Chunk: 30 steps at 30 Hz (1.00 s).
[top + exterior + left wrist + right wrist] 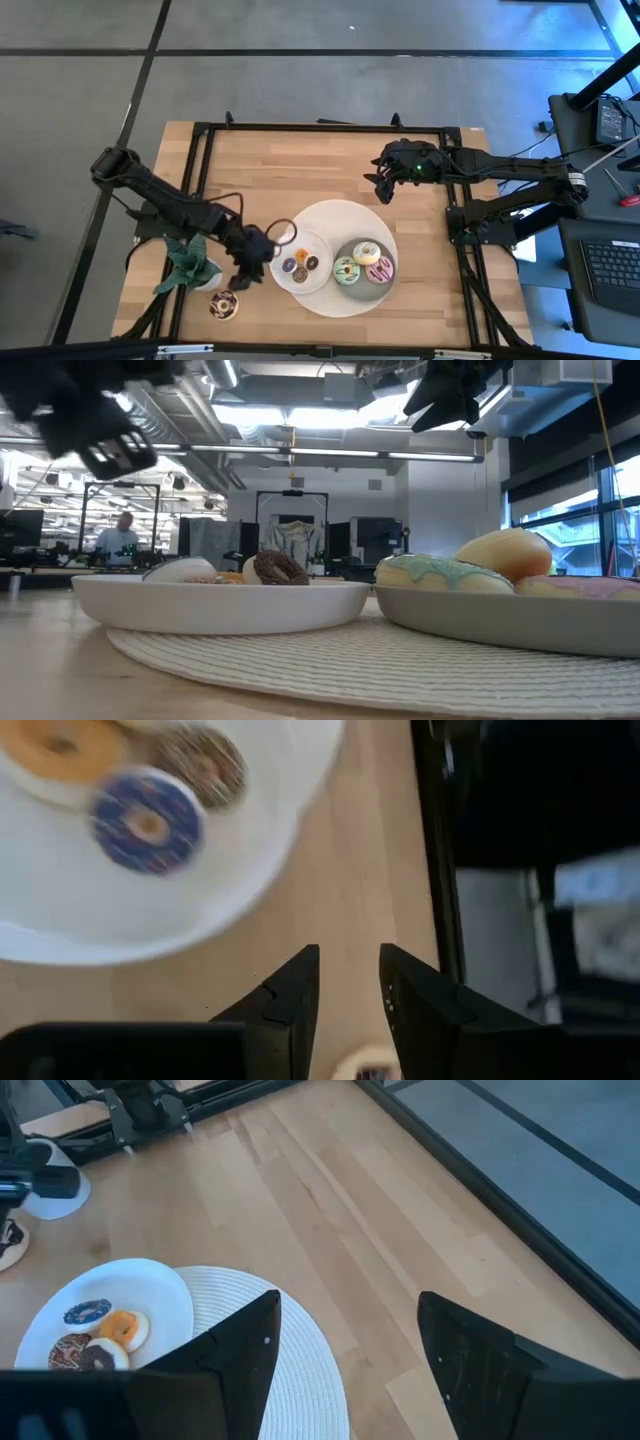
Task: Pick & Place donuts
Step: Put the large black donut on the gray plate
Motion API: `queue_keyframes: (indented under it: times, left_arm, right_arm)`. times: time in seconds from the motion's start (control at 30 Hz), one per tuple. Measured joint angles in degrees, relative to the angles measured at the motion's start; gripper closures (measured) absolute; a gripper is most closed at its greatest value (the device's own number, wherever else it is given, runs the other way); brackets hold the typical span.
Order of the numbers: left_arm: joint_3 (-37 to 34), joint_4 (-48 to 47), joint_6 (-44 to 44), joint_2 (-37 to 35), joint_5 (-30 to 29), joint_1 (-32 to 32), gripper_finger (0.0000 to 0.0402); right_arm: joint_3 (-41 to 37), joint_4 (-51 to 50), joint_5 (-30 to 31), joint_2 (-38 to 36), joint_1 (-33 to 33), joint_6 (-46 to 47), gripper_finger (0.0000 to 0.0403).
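We find the left gripper [258, 262] low over the near left part of the table, just left of the small white plate [318, 276]. Its fingers [290, 1005] stand a narrow gap apart in the left wrist view, with bare wood between them; we see nothing held and no contact with any donut.

The right gripper [384, 182] hangs above the far right part of the table, well apart from the plates. Its jaws stand wide apart with nothing between them.

On the small white plate lie three mini donuts: a purple one [289, 266], an orange one [300, 257] and a tilted brown one [312, 263]. A fourth mini [301, 275] lies near them; it is brown too. Being rings, they show no long axis.

The grey plate [358, 282], just right of the white one, carries three larger donuts: green iced [346, 270], white iced [367, 251] and pink iced [380, 269], touching one another, the white iced one tilted up on the others.

The sprinkled chocolate donut [224, 305] lies flat on the wood at the near left, just beside the green plant [188, 262].

Both plates rest on a round white woven mat [345, 215].
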Motion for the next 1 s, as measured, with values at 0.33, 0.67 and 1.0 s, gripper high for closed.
queue_keyframes:
  times: [0.33,0.67,1.0]
  left_arm:
    - [0.0,-9.8,6.25,0.77,0.06,-7.97,0.0297]
    - [0.0,-7.19,7.89,6.64,6.12,-11.51,0.0297]
    - [0.02,-5.84,9.11,12.14,8.69,-12.38,0.03]
  right_arm:
    - [-0.3,-0.52,0.0,0.0,0.0,-0.02,0.0166]
    - [-0.35,-2.78,0.0,0.0,0.0,-0.69,0.0166]
    - [-0.35,-2.75,0.0,0.0,0.0,-1.53,0.0166]
